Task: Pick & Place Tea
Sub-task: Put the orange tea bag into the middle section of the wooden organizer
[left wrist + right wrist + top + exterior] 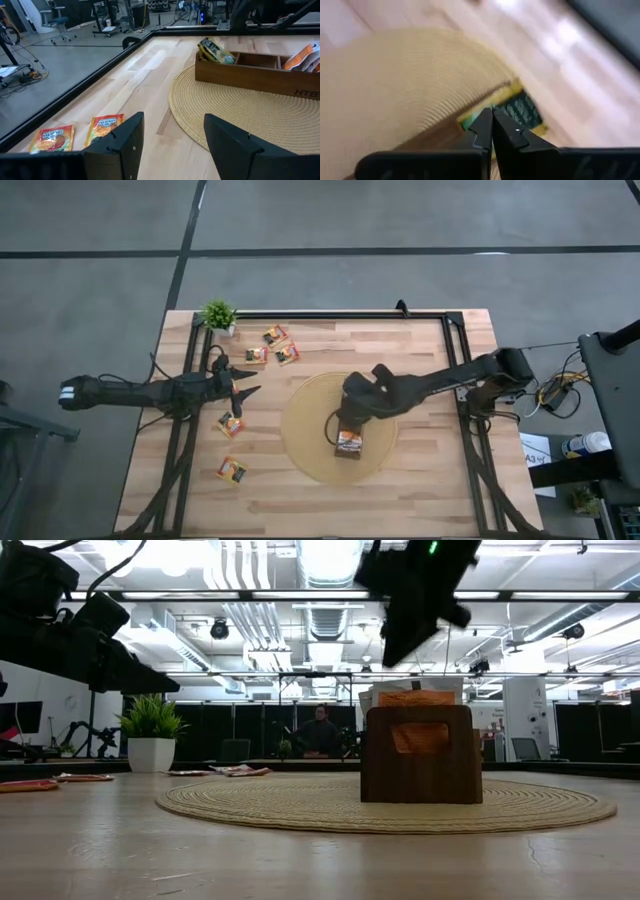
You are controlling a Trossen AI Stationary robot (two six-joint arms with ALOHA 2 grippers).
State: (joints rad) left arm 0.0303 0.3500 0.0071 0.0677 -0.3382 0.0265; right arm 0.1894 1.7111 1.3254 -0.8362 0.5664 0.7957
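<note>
Landmark: the round woven mat (310, 442), lying mid-table.

Right gripper (349, 423) is hanging over the mat, just above the wooden box (349, 444) that is sitting on the mat's near-centre. In the right wrist view its fingers (485, 131) are pressing tip to tip with no gap between them; nothing is caught there. Beyond the tips a dark green-and-yellow sachet (519, 111) is standing in the box, blurred.

Left gripper (240, 380) is hovering off the mat's left side, over bare wood, its fingers (125, 142) half open and carrying nothing.

Tea, by position from the mat:
- Orange sachets (415, 698) are standing up out of the box, on the mat. The left wrist view is showing a green-and-yellow one (215, 51) in an end compartment and orange ones (302, 57) in another.
- One sachet (230, 424) is lying flat just left of the mat, under the left gripper's reach.
- Another sachet (232, 471) is lying further toward the table's front edge.
- A group of three (272, 346) is lying beyond the mat's far-left rim, well apart from it.

The potted plant (218, 315) is standing at the far-left corner, farther from the mat than the three. A person (320, 732) is sitting in the room behind.
</note>
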